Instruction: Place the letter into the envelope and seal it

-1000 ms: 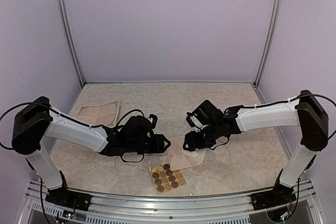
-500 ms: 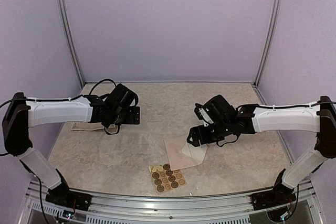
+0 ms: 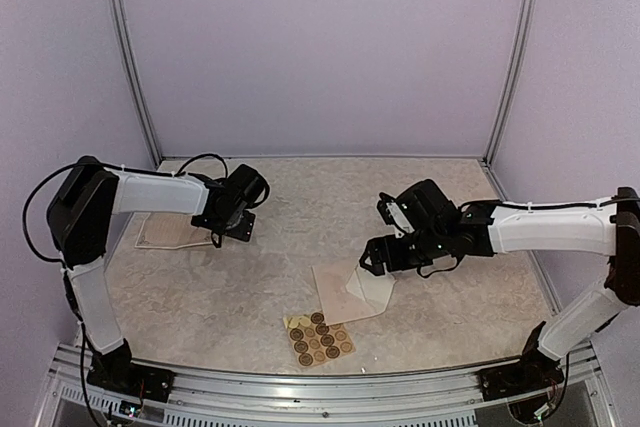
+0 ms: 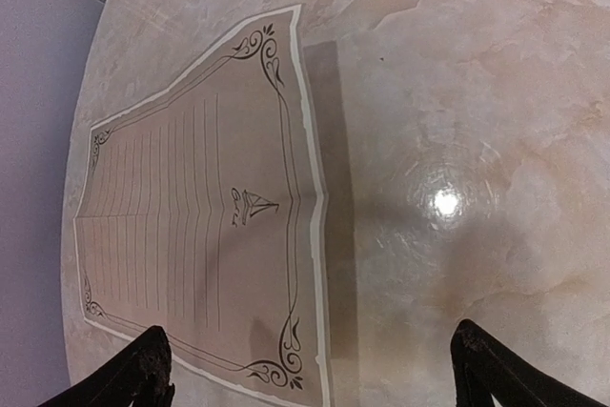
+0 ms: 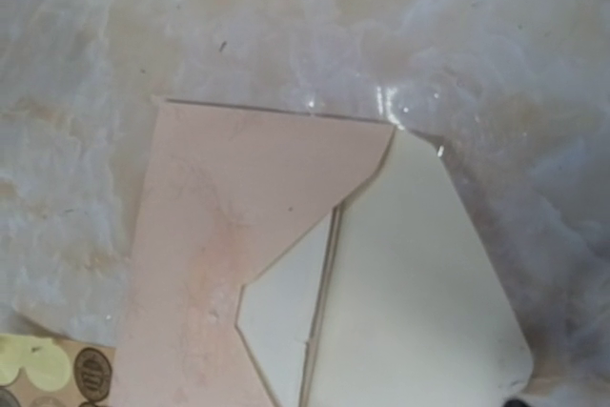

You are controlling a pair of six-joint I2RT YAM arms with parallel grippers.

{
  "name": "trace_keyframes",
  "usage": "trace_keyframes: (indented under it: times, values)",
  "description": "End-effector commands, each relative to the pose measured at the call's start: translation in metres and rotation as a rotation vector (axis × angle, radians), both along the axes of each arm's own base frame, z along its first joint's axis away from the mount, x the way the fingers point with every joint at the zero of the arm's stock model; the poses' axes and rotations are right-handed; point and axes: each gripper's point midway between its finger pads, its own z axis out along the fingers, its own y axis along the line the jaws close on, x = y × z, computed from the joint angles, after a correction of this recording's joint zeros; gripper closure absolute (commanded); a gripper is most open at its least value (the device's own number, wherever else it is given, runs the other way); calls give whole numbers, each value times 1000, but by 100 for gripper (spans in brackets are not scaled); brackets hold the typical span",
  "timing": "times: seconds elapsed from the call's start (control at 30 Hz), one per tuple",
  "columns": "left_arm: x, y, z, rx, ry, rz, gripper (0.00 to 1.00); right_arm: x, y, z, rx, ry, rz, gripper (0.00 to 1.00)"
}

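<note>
Leftward, hovering left gripper over the letter, fingers wide apart and empty, probably to pinch its edge. Midway, flat with flap open for loading: envelope, stickers just beside. Rightward, poising right gripper above that flap; it is wide open.

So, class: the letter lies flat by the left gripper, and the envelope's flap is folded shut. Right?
Not quite: the envelope flap lies open, whiter inside showing, in the right wrist view. The letter does lie flat by the left gripper.
</note>
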Motion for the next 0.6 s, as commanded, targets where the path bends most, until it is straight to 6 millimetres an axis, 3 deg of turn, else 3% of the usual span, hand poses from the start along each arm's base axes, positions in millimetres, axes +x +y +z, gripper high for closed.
trace_keyframes:
  times: [0.0,0.17,0.57]
  values:
    - [12,14,-7,119,5,16,4,2,0,11,45,-22,2,15]
    - [19,27,-22,175,28,41,11,3,-5,11,50,-21,-7,15]
    - [23,41,-36,218,45,67,63,5,-10,12,66,-21,-13,15]
